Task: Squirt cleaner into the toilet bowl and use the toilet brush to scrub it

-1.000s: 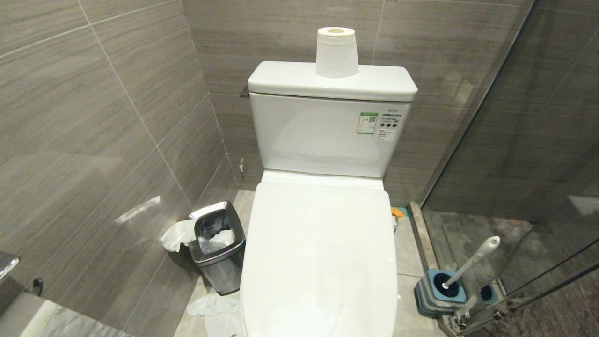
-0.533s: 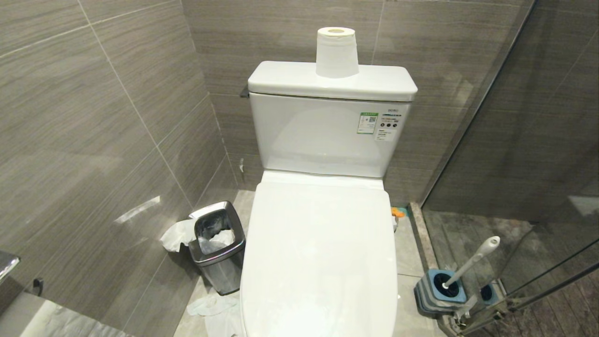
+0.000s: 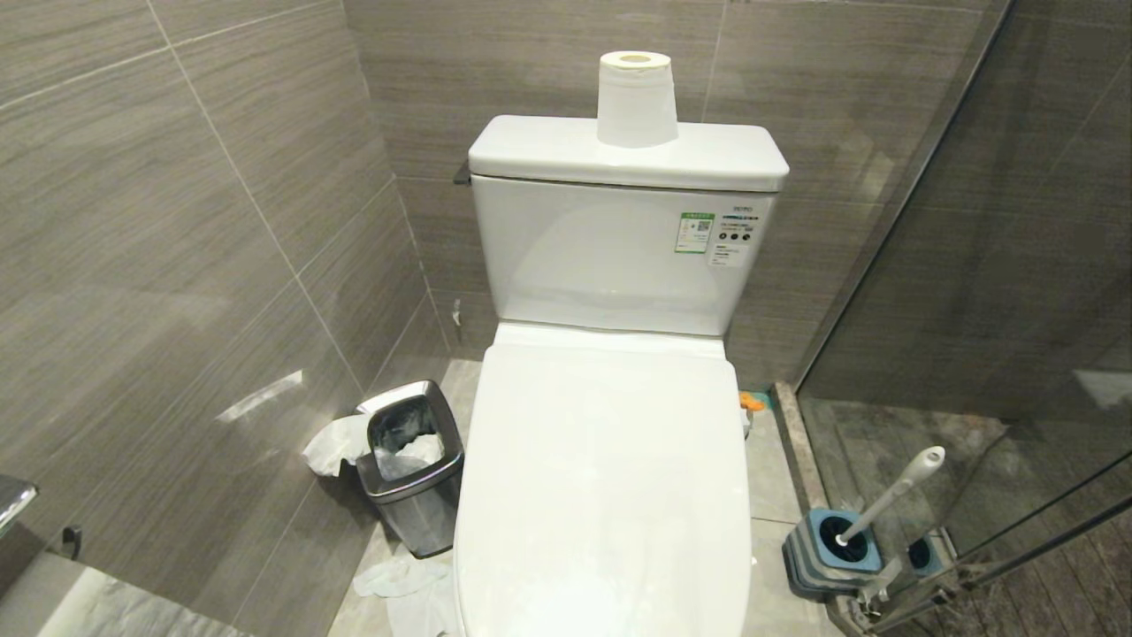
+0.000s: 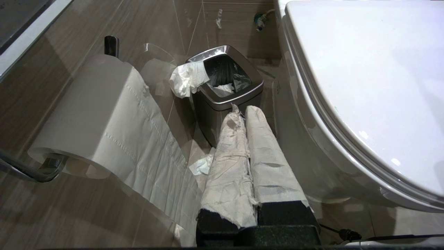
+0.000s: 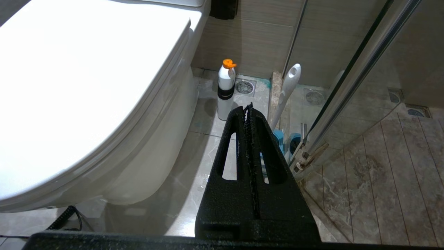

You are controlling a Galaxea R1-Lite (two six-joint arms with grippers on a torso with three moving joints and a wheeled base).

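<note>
The left gripper [image 4: 244, 114] had long fingers [image 4: 267, 156] swathed in creased white paper (grubby in places) above a black base. The right gripper [image 5: 249, 109] was rough-textured matte black, its tapered fingers [image 5: 269, 146] slotted lengthwise.

Glossy white toilet bowl [image 3: 601, 495], lid down, centre frame. Grey wood-grain wall tiles [image 3: 177, 221] on the left. Steel-grey waste bin [image 3: 411, 469], white paper inside, lower left. White toilet brush [image 3: 889, 495] in blue-grey holder [image 3: 827, 553], lower right. White cleaner bottle [image 5: 225, 90], orange cap, black band. Black right gripper [image 5: 249, 107].
</note>
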